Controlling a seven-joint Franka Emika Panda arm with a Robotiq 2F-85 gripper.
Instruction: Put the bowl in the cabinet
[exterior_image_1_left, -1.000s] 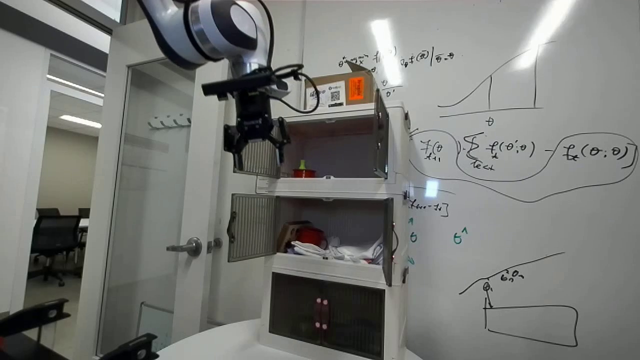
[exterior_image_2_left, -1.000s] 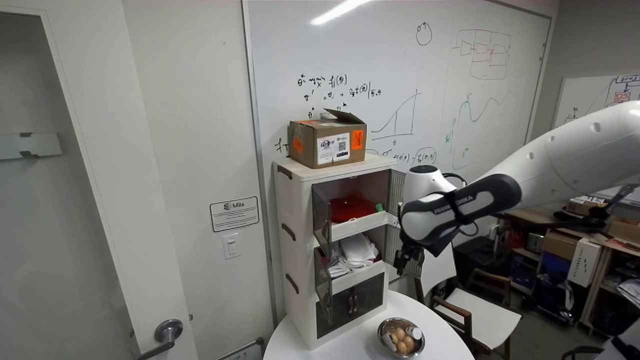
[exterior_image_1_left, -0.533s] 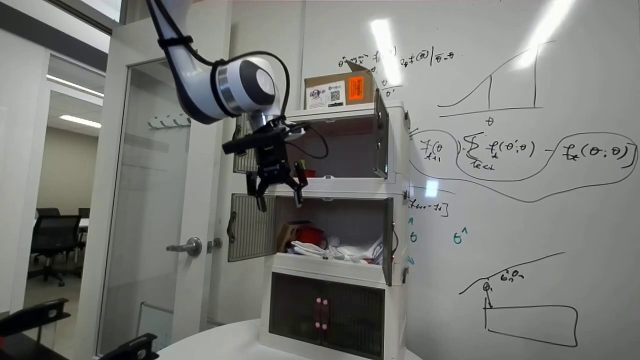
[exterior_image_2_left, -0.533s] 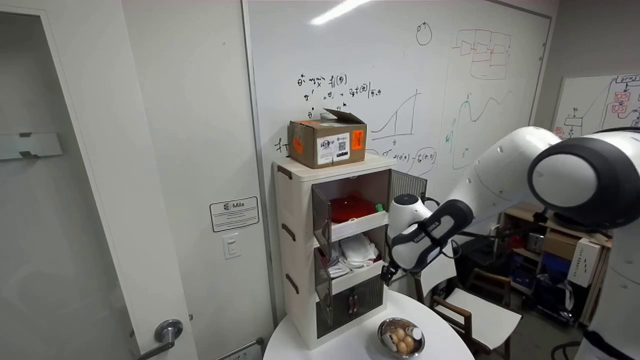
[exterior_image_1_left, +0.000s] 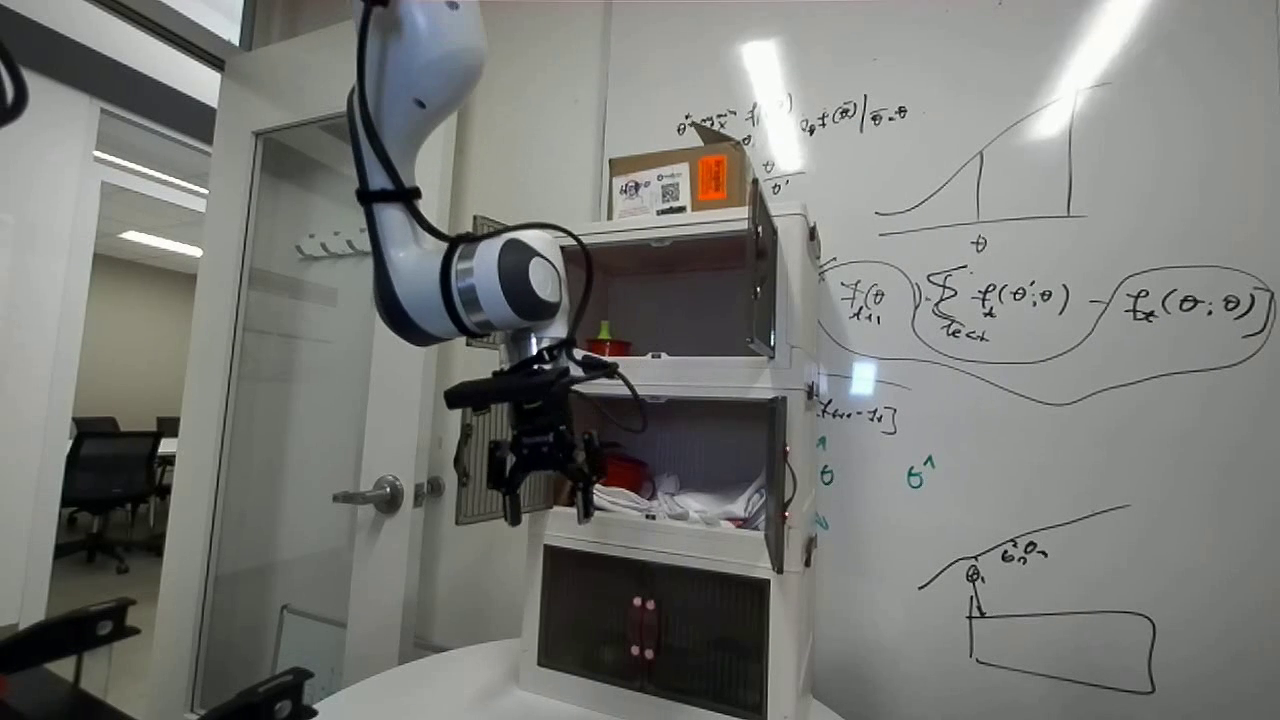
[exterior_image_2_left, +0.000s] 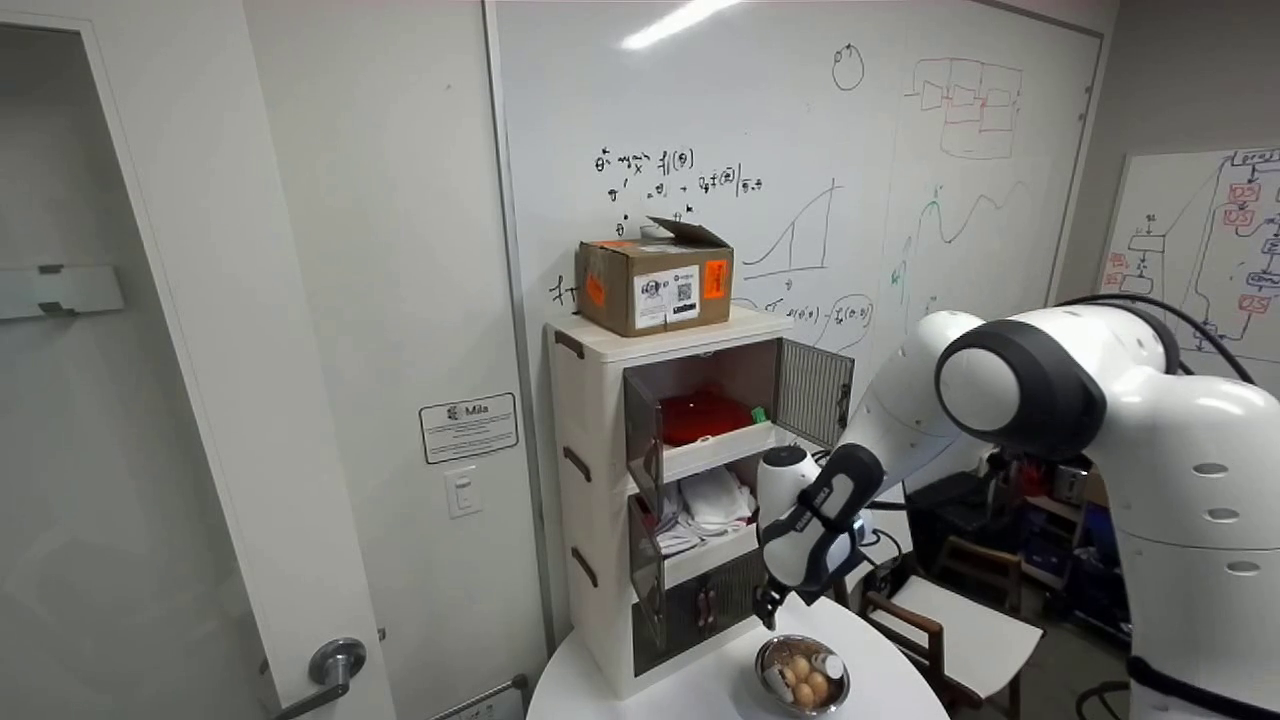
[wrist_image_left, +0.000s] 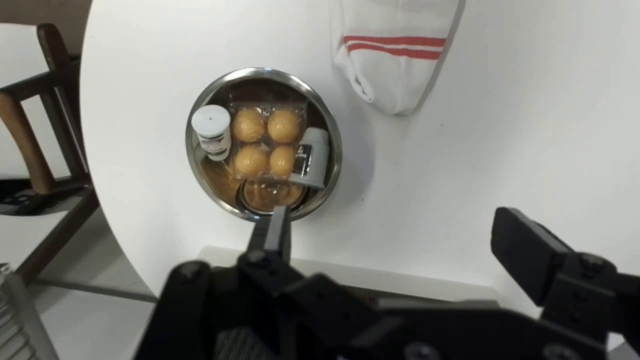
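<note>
The small white bowl does not show in any view. A round steel dish (wrist_image_left: 337, 150) on the table holds eggs in a clear pack, two small white-and-grey containers and a clear round thing; it also shows in an exterior view (exterior_image_2_left: 846, 688). The tall white cabinet shows in both exterior views (exterior_image_1_left: 680, 540) (exterior_image_2_left: 600, 520). Its upper and middle compartments are open, its dark bottom doors shut. My gripper (exterior_image_1_left: 548, 512) is open and empty in front of the cabinet, above the table (exterior_image_2_left: 768, 612). In the wrist view (wrist_image_left: 392, 220), its left finger overlaps the dish's near rim.
A striped white towel (wrist_image_left: 395, 70) lies beside the dish. The cabinet's open door (exterior_image_1_left: 762, 270) sticks out. A red pan (exterior_image_2_left: 700, 418) and white cloths (exterior_image_2_left: 715, 500) sit inside. A cardboard box (exterior_image_2_left: 655, 290) stands on top. A chair (exterior_image_2_left: 960, 640) is by the table edge.
The arm has come down from beside the upper compartment to the level of the middle one, closer to the table and the steel dish. The gripper stays open. The other things have not moved.
</note>
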